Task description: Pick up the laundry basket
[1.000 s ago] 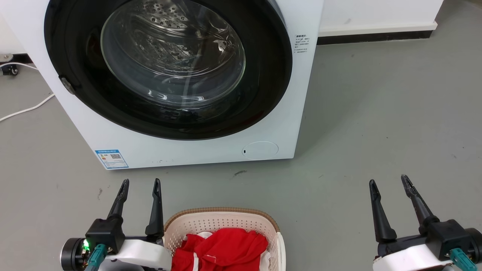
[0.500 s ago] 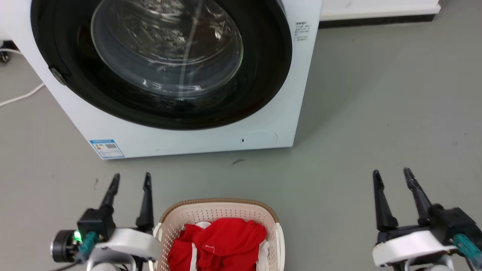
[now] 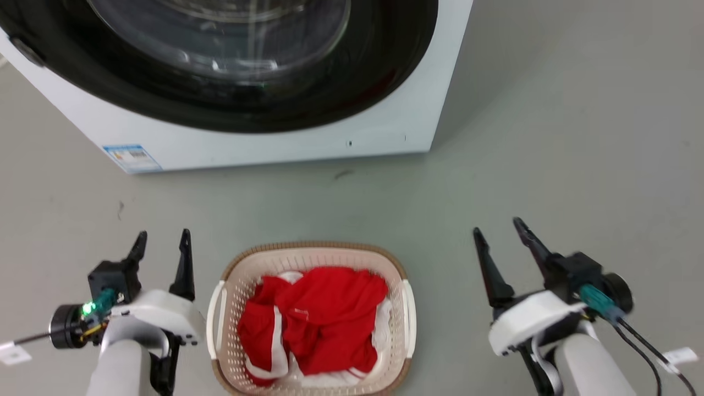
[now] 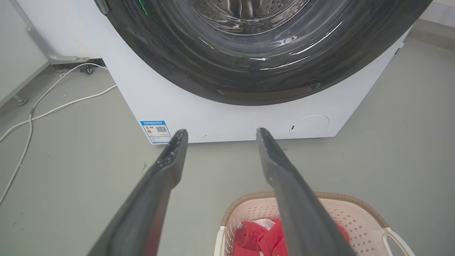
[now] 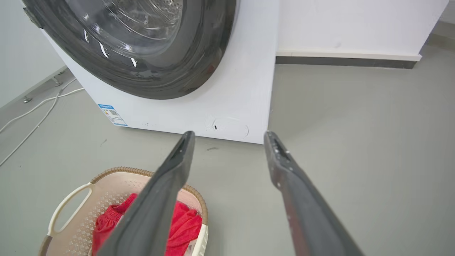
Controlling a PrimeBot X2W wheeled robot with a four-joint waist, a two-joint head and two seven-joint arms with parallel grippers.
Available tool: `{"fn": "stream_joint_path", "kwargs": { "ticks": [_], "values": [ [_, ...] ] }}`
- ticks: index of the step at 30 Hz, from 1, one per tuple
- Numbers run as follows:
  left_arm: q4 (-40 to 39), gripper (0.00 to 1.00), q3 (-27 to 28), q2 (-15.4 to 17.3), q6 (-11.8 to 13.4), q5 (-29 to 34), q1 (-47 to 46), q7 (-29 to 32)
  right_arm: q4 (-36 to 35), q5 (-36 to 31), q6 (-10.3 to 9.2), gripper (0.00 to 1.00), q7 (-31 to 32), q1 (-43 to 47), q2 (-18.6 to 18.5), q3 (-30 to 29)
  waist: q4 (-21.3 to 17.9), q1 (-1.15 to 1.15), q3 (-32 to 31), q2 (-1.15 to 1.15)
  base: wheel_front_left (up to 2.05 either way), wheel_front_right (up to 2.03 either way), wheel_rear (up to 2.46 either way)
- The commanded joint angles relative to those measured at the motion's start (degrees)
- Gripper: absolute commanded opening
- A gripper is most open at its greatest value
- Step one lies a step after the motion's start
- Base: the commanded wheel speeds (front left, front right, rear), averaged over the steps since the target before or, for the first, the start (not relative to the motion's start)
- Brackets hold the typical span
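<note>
One printed label (image 4: 155,129) stands on the white front panel of the washing machine (image 4: 227,117), at the lower left corner of the panel in the left wrist view, just above the floor. The label is rectangular, with a blue border and a blue header strip. It carries a square QR code on its right half and a small coloured graphic on its left half. The header print and the lines beneath it are too small to read. In the head view the same label is blurred; in the right wrist view it is small and oblique, with no character legible
</note>
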Motion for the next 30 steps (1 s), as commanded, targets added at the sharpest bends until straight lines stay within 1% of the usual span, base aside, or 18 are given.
{"fn": "stream_joint_path", "kwargs": {
  "ticks": [1, 11, 12, 21, 30],
  "values": [
    [1.1, 1.00, -0.5, 0.4, 0.0, -0.3, -1.6, -0.1, 1.4, 0.5, -0.04, 1.00, -0.1, -2.1, -0.1, 0.7, -0.1, -0.01, 3.7, 0.00, 0.00, 0.00, 0.00],
    [11.4, 1.00, -5.7, 5.1, -0.1, -5.0, -8.9, -0.2, 15.3, 1.9, -0.04, 1.00, -0.1, -12.0, -0.1, 8.0, 0.0, -0.01, 12.6, 0.00, 0.00, 0.00, 0.00],
    [11.4, 1.00, -5.7, 5.1, -0.1, -5.0, -8.9, -0.2, 15.3, 1.9, -0.04, 1.00, -0.1, -12.0, -0.1, 8.0, 0.0, -0.01, 12.6, 0.00, 0.00, 0.00, 0.00],
    [19.3, 1.00, -10.2, 7.2, 0.0, -8.2, -13.4, -0.2, 26.4, 5.8, -0.04, 1.00, -0.1, -18.2, -0.1, 14.1, 0.3, -0.01, 17.9, 0.00, 0.00, 0.00, 0.00],
    [24.9, 1.00, -15.0, 8.1, -0.1, -11.5, -16.6, -0.1, 31.5, 11.6, -0.04, 1.00, -0.1, -21.4, -0.1, 21.3, 0.6, -0.01, 21.9, 0.00, 0.00, 0.00, 0.00]
  ]
}}
